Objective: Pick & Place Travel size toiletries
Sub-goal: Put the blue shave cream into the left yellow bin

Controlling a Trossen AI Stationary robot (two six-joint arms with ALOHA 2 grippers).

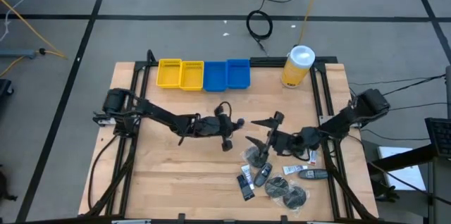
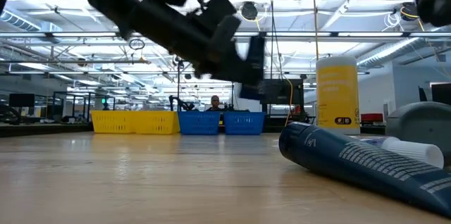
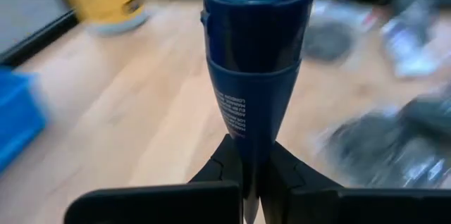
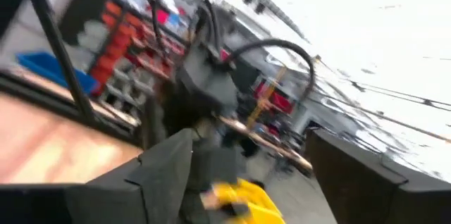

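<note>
Left gripper (image 1: pixel 230 134) sits mid-tabletop (image 1: pixel 176 175), above the surface, fingers (image 3: pixel 232 168) pinched tight on the crimped end of a dark blue tube (image 3: pixel 255 55). Right gripper (image 1: pixel 262 134) is just right of it, fingers spread wide, holding nothing. Remaining toiletries (image 1: pixel 278 178) lie clustered on the near right tabletop, below the right gripper; yellow bins (image 1: pixel 180 74) and blue bins (image 1: pixel 227 74) at far edge.

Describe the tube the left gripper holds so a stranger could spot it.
Start at the wooden table; near its middle is the left gripper. It grips a dark blue tube with white print, the only toiletry off the table, apart from the pile.
</note>
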